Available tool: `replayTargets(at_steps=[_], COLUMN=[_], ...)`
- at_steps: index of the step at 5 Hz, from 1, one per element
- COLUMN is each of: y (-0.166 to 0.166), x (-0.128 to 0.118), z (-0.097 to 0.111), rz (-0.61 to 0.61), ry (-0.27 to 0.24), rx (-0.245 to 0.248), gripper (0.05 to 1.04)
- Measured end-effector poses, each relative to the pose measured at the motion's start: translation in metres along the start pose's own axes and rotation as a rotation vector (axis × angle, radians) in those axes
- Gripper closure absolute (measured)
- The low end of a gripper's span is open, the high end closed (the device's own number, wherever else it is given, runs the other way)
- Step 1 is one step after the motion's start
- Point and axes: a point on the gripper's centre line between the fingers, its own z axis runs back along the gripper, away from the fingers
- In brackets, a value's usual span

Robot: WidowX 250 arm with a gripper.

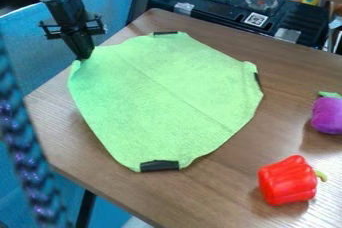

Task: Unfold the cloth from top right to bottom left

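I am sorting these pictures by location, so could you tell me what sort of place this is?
Probably a robot test area: a robot arm over a wooden table, a green cloth for it to handle, and a toy pepper.

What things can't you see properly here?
In the camera view:
- Tabletop under the green cloth: hidden by the cloth.
- Cloth's corner by the gripper: partly behind the gripper.
- Purple toy: cut off by the right edge.
- Black-and-white square: pattern too small.
- Braided strand: blurred.
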Motion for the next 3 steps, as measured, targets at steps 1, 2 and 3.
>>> replayTargets(at_steps=[1, 2, 3], y=[0.0041, 0.0088, 0.0092], x=[-0.0039, -0.0092, -0.0111], z=[0.0054, 0.0103, 0.0091], rz=[0.004, 0.055, 0.117], ry=[-0.007, -0.007, -0.024], rx=[0.036, 0.091, 0.128], gripper=[1.01, 0.865, 0.613])
